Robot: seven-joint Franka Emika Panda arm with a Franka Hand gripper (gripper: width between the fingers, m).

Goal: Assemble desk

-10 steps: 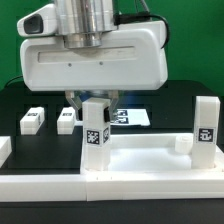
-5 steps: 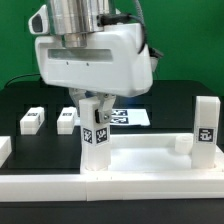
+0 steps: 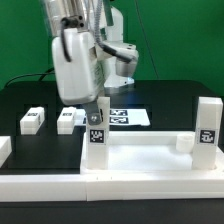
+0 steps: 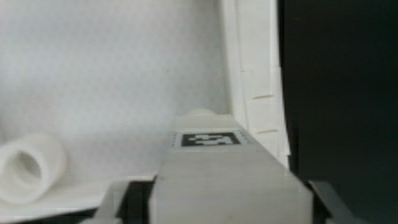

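The desk top (image 3: 150, 160) lies white and flat at the front of the exterior view. Its raised rim (image 3: 150, 138) runs along the back. One white leg (image 3: 96, 135) with a tag stands upright at the top's left corner. My gripper (image 3: 96, 110) is shut on its upper end from above. A second leg (image 3: 208, 125) stands upright at the right corner. In the wrist view the held leg (image 4: 222, 185) fills the gap between my fingers (image 4: 135, 205), over the desk top (image 4: 107, 80) and beside a round socket (image 4: 22, 168).
Two loose legs (image 3: 32, 120) (image 3: 68, 120) lie on the black table at the exterior view's left. The marker board (image 3: 128, 117) lies behind the held leg. A low white rail (image 3: 110, 195) runs along the front edge.
My gripper has turned about its upright axis while staying on the leg; its broad face faced the camera before, now its narrow side does. The leg stays at the same corner.
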